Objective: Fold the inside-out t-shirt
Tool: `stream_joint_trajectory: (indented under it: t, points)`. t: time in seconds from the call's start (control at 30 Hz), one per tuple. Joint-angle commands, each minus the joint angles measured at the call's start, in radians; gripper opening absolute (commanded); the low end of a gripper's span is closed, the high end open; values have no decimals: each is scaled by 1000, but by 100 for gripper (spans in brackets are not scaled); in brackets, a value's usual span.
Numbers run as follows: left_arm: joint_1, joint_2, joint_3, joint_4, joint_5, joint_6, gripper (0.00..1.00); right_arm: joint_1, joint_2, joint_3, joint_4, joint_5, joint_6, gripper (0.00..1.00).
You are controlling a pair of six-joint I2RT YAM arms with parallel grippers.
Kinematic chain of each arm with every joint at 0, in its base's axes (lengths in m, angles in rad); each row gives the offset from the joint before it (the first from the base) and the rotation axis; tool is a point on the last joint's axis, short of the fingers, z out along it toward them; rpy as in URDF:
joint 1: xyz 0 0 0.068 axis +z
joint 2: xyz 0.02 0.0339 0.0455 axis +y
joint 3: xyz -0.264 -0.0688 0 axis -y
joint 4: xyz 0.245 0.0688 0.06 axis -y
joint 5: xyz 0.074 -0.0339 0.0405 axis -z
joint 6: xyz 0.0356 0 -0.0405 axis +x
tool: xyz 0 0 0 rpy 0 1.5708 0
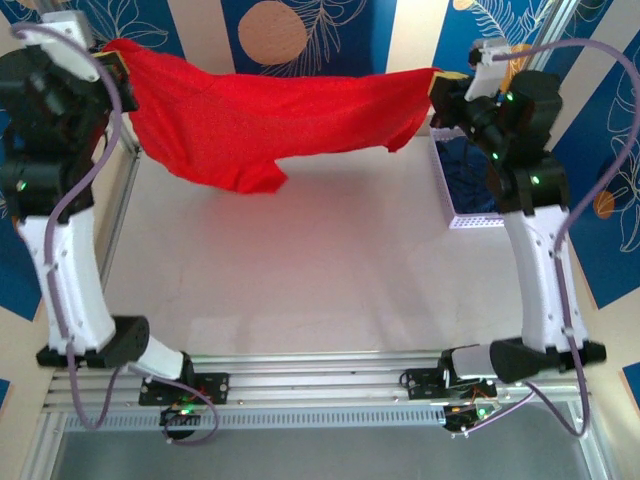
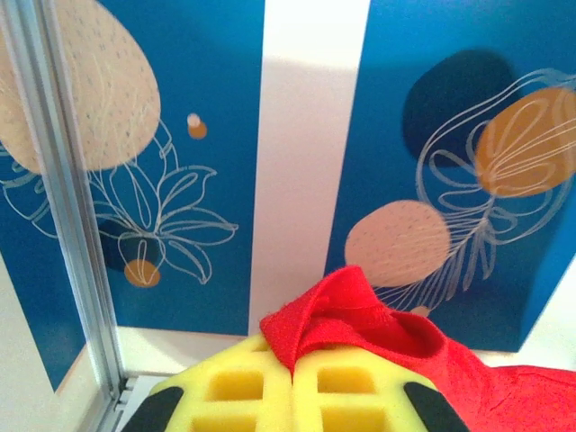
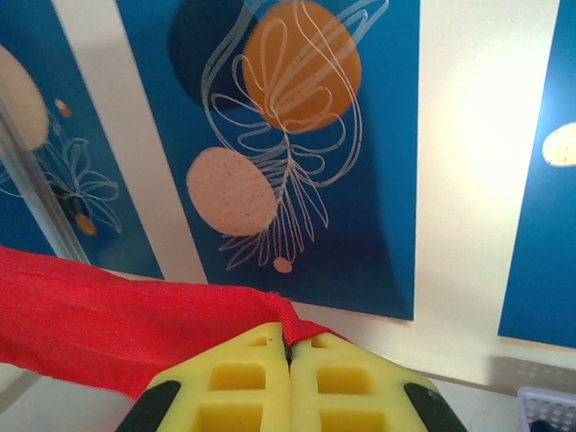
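Note:
The red t-shirt (image 1: 260, 120) hangs stretched in the air across the back of the table, held at both ends. My left gripper (image 1: 118, 70) is shut on its left corner, and red cloth (image 2: 360, 315) bunches out above the yellow pads (image 2: 261, 387). My right gripper (image 1: 440, 88) is shut on the right corner, where a red edge (image 3: 135, 319) runs off to the left from between the yellow pads (image 3: 288, 378). The shirt sags in the middle and a lower flap (image 1: 245, 175) hangs just above the table. No print shows on it.
A white perforated basket (image 1: 470, 215) with a dark navy garment (image 1: 470, 170) stands at the right edge of the table, under the right arm. The pale tabletop (image 1: 320, 270) lies bare in front of the shirt. Blue patterned wall panels stand close behind.

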Motion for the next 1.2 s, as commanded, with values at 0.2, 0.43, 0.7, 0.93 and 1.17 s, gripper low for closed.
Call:
stream_joint_trajectory:
  t: [0.2,0.43,0.7,0.93,1.17]
  points:
    - [6,-210,-8,93,43,4,0,18,-275,-40,-8,31,-23,0]
    - [7,-38,83,76,-15,53,0,18,-200,9,2,80,-58,0]
    - [8,310,87,159,1,63,0,0,105,-2,116,174,-138,0]
    - [7,811,326,181,52,33,6,-23,589,172,170,195,-112,0]
    - [5,1107,432,359,46,-66,44,-36,1255,990,-236,211,-57,29]
